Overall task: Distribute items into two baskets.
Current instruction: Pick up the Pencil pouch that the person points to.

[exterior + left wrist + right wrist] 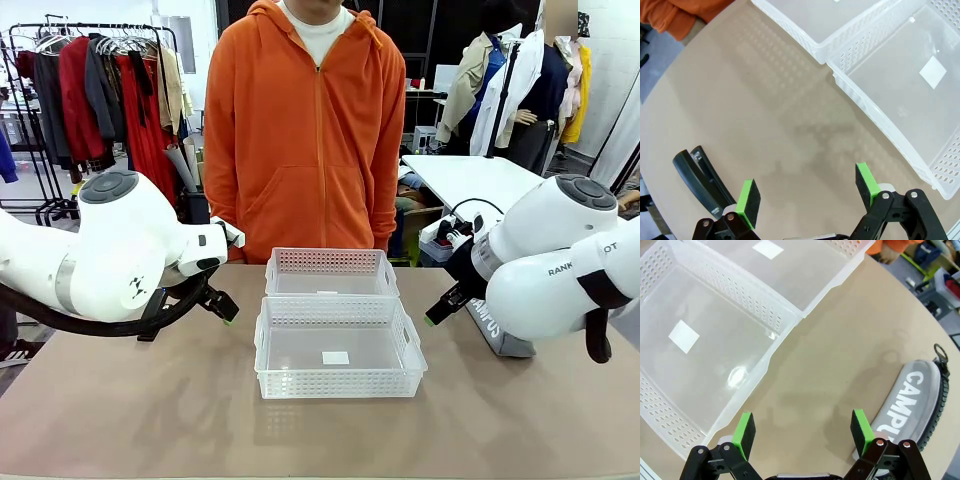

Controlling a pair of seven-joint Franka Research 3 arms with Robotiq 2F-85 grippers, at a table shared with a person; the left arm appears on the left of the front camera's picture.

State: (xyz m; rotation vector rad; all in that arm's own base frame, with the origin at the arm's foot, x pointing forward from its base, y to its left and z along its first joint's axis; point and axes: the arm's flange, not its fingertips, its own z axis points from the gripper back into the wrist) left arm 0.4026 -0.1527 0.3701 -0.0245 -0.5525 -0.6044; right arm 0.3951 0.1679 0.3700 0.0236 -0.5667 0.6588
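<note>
Two translucent lattice-walled plastic baskets [340,385] touching on the matte tan table [150,420]; left gripper [808,192] and right gripper [802,431] spread wide, holding nothing.
Grey wedge pouch [912,405], white lettering, lies beside right gripper; glossy black stapler [697,180] lies beside left gripper.

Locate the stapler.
Left wrist view: the stapler lies on the table beside the left gripper, on its side away from the baskets.

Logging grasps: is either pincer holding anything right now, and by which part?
Nothing held. The left pincer and right pincer gape empty; stapler and pouch lie untouched.
</note>
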